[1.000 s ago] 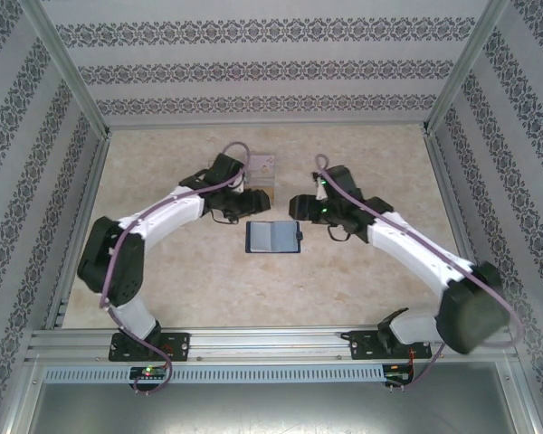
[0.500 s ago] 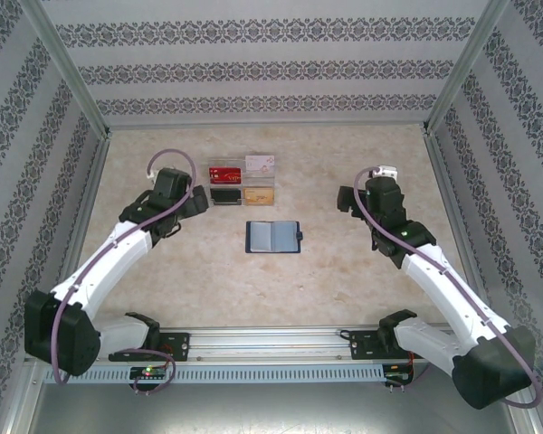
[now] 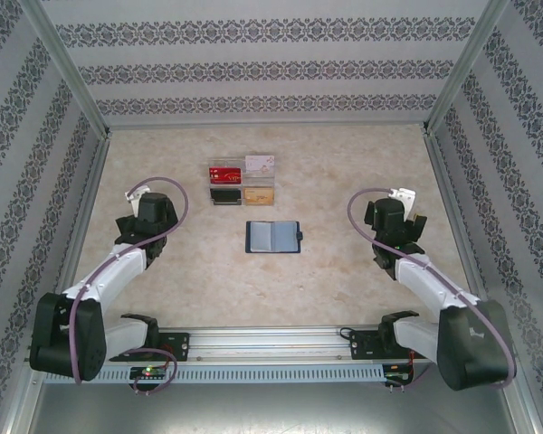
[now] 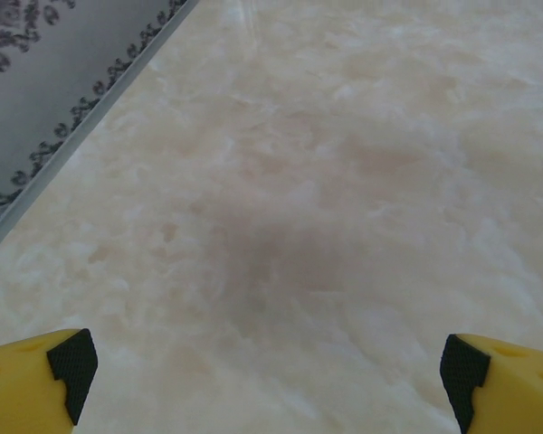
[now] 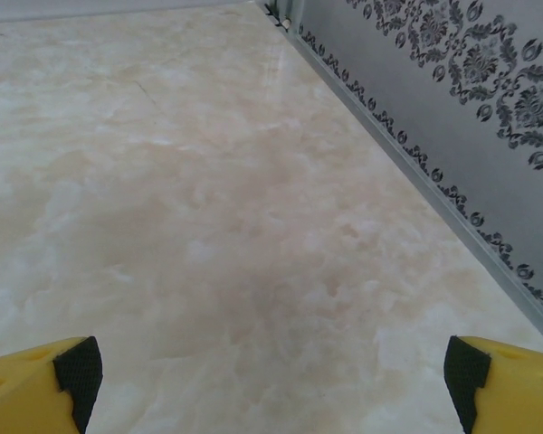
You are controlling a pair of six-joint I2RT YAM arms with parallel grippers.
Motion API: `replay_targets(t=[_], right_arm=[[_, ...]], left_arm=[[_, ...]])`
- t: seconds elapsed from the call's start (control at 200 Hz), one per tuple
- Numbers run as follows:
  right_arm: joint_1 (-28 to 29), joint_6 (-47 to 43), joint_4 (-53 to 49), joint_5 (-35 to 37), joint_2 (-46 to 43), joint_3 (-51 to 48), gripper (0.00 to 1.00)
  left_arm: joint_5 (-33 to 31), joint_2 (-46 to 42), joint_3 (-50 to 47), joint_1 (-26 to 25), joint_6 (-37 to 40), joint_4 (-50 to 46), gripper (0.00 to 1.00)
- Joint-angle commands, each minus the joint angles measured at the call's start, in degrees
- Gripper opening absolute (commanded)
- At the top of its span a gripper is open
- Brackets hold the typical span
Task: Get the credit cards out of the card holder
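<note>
Credit cards (image 3: 242, 181): four in a two-by-two block at far centre, apart from the card holder (image 3: 272, 236), which lies open just nearer; left gripper (image 4: 267, 366) and right gripper (image 5: 271, 366) both released, empty, well out to either side; task looks finished, though sleeves are too small to check.

Four credit cards (image 3: 224, 173) sit two-by-two in a clear rack on the table (image 3: 344, 163), just beyond the open card holder (image 3: 273, 237).

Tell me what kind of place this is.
Likely a lab robot cell: a left arm and right arm bolted to an aluminium rail, a marble-look tabletop, patterned wall panels enclosing it.
</note>
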Motion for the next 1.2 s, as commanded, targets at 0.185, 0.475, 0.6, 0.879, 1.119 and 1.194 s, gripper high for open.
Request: replay_targets(t=[0.185,0.475,0.6,0.879,1.119,1.194], right_arm=[[-1.1,-9.89,27.84,-9.96,9.07,-4.07,0.98],[-3.49,-12.06,37.13,-19.63,14.55,-5.24,0.98],[-4.67,-11.78,38.59,-22.72,18.55,-3.86,0.98],[-5.9,-10.8,40.36,-24.79,20.56,-4.04,0.98],[-6.25,-10.62,39.74,-25.21,20.58,-3.72,0.98],[-6.27,-10.55,39.67,-25.31,20.57,-3.72,0.98]], left_arm=[[15.88,2.95,-9.19,2.51,13.89,33.38,0.99],[23.1,8.84,-12.45,5.13,16.66,44.93,0.99],[23.92,12.11,-12.69,5.38,16.63,47.81,0.99],[22.29,19.78,-9.32,5.61,15.55,48.06,0.99],[22.25,20.88,-8.95,5.54,16.05,48.11,0.99],[22.16,20.87,-9.11,5.48,16.13,48.26,0.99]])
